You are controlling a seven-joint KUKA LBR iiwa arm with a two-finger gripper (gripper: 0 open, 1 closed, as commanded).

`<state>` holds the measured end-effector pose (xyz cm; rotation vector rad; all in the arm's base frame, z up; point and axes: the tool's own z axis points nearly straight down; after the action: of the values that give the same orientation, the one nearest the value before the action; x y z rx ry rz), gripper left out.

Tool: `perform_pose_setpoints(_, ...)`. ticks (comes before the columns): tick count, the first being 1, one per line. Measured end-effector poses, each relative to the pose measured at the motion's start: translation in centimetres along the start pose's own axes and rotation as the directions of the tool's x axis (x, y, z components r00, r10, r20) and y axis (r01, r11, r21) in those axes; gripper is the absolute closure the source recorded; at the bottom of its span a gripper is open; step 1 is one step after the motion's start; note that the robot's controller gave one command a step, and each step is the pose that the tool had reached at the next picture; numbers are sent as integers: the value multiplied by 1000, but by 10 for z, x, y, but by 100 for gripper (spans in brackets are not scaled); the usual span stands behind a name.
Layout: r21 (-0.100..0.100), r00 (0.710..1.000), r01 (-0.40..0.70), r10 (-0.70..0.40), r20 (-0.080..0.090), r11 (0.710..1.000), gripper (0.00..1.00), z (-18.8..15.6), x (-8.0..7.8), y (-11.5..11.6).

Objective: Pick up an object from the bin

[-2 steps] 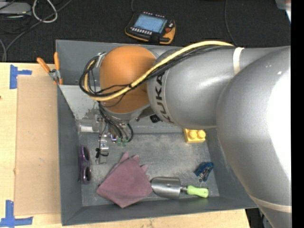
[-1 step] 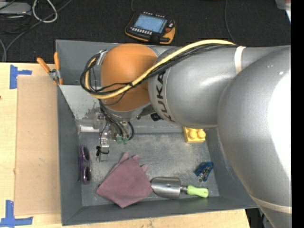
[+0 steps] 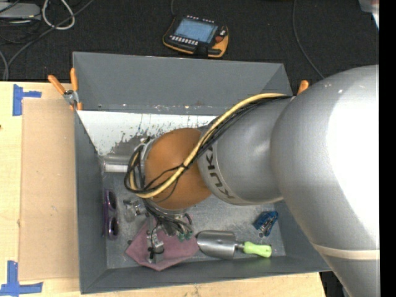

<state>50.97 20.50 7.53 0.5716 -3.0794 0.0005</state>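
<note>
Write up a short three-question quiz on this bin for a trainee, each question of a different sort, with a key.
1. Multiple choice: what lies right under the gripper? A) a yellow ball B) a dusky pink cloth C) a red cup.
2. True or false: the metal scoop lies near the front wall of the bin, with its green handle pointing to the view's right.
3. Short answer: what colour is the slim thing lying along the bin's left wall?
Key: 1 B; 2 true; 3 purple.
</note>
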Motion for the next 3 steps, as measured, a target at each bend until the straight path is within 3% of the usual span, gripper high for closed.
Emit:
perform_pose_setpoints(1,0,998,55,-55,11,998,0,-74,1,2)
perform_pose_setpoints(2,-3,893,450,-450,-3,893,0,-25,37,10)
perform_pose_setpoints(3,8,811,585,-585,11,811,0,5,24,12)
